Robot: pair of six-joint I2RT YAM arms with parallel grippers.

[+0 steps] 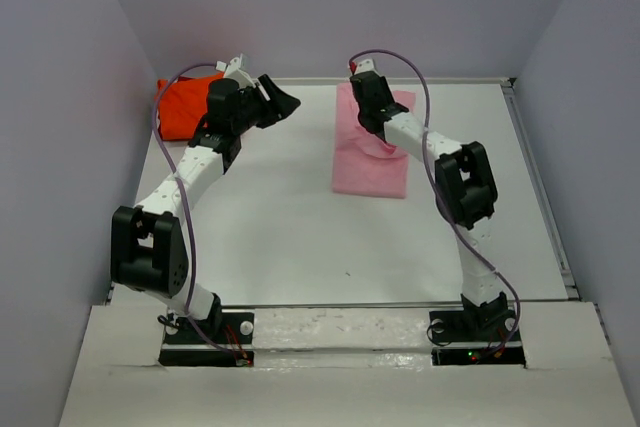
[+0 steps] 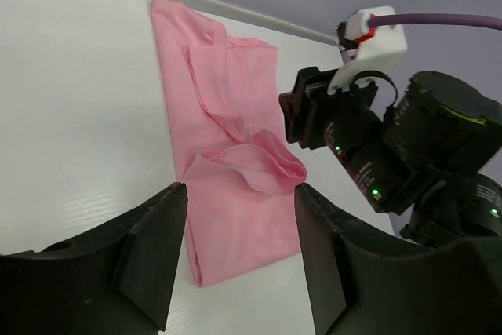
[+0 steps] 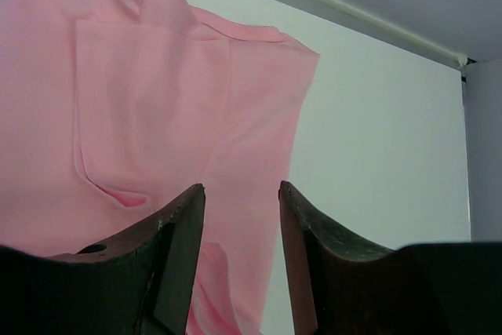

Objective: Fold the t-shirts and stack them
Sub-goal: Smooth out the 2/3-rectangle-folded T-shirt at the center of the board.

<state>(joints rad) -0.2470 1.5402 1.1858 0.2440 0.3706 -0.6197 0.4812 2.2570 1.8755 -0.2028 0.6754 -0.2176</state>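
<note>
The light pink t-shirt (image 1: 372, 172) lies folded into a long strip at the back middle-right of the table, with a loose fold bulging at its centre (image 2: 271, 166). The orange-red t-shirt (image 1: 180, 107) sits folded in the back left corner, partly hidden behind the left arm. My left gripper (image 1: 285, 104) hovers between the two shirts, pointing at the pink one (image 2: 220, 92), open (image 2: 241, 187) with nothing in it. My right gripper (image 1: 360, 97) hangs over the far end of the pink shirt (image 3: 157, 100), open (image 3: 242, 186) and empty; it also shows in the left wrist view (image 2: 292, 115).
The white table (image 1: 300, 237) is boxed in by grey walls on the left, back and right. A raised rail (image 3: 353, 17) runs along the back edge, close behind the pink shirt. The right arm's elbow (image 1: 465, 185) stands right of the pink shirt.
</note>
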